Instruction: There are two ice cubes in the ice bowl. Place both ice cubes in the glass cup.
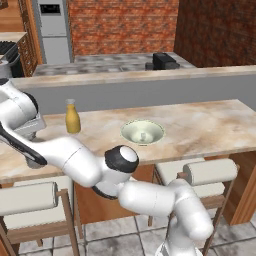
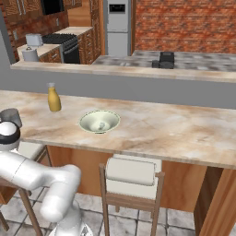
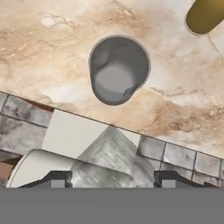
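From your left base view, the ice bowl (image 1: 142,132) sits mid-counter with one ice cube (image 1: 143,135) in it; the yellow bottle (image 1: 72,117) stands at its nine o'clock.

From the right base view, the glass cup (image 2: 11,117) stands at the bowl's nine o'clock, past the bottle.

In your hand view, the gripper (image 3: 112,179) pinches an ice cube (image 3: 107,157), the cup at twelve o'clock.

Base views flank counter (image 1: 210,125); hand view perhaps overhead.
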Motion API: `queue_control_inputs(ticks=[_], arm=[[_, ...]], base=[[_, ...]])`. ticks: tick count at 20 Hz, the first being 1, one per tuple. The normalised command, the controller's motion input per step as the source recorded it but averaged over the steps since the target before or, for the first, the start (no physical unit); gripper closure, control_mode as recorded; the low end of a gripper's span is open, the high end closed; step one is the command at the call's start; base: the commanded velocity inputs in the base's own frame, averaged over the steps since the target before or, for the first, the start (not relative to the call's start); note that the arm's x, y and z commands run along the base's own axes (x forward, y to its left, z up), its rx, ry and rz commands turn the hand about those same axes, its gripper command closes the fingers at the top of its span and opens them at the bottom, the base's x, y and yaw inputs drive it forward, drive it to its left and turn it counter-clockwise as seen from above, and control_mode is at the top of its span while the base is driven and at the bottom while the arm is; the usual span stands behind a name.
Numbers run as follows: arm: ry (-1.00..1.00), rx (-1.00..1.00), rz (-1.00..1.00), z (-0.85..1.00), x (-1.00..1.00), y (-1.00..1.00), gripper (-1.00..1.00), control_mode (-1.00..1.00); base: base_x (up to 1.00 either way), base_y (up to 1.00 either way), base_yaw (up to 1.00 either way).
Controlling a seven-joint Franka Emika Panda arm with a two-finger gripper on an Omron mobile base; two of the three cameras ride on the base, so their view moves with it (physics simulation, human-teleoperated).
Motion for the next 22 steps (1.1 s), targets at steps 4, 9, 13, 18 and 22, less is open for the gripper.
queue_control_inputs(ticks=[4, 9, 13, 18, 22], arm=[[0.0, 0.11, 0.0, -0.1, 0.36, 0.0, 1.0, -1.0], [0.0, 0.12, 0.0, -0.12, 0.38, 0.0, 1.0, -1.0], [0.0, 0.01, 0.01, -0.26, 0.23, 0.0, 1.0, -1.0], [0.0, 0.0, 0.01, -0.33, 0.21, 0.0, 1.0, -1.0], [0.0, 0.0, 0.0, -0.33, 0.28, 0.0, 1.0, -1.0]], base=[[0.0, 0.0, 0.0], [0.0, 0.0, 0.0], [0.0, 0.0, 0.0], [0.0, 0.0, 0.0], [0.0, 0.0, 0.0]])
